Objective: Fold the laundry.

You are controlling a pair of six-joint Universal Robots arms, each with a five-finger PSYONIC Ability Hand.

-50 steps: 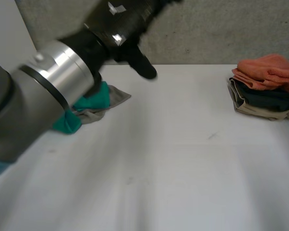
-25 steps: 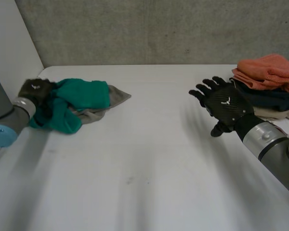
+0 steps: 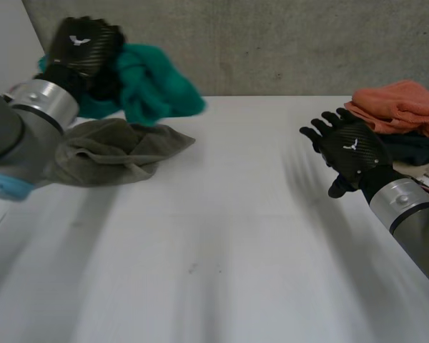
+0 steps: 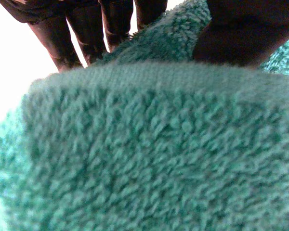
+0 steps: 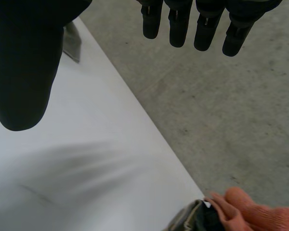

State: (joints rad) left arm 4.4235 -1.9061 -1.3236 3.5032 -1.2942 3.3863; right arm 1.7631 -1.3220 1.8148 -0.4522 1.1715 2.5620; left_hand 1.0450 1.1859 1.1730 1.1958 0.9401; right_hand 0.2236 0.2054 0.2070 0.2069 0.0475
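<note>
Laundry sits toward both ends of my white desk (image 3: 236, 236), a broad bare surface that runs back to a rough grey concrete wall (image 3: 286, 43). A paler panel stands at the far left corner. At my left a crumpled grey cloth (image 3: 121, 146) lies on the desk, and my left arm covers its left end. Above it hangs a fleecy teal towel (image 3: 154, 86), bunched and clear of the desk, its outline too smeared in the head view to tell how it is folded. At my right a folded stack (image 3: 407, 143) rests by the desk's far edge: an orange cloth (image 3: 397, 103) on top, something dark beneath, a beige layer at the bottom, all cut off at the side. My left hand (image 3: 82, 50) is clenched round the towel; in my left wrist view the fingers and thumb dig into the pile, which hides my palm. My right hand (image 3: 350, 150) hovers over the desk just beside the stack, fingers spread and empty.
</note>
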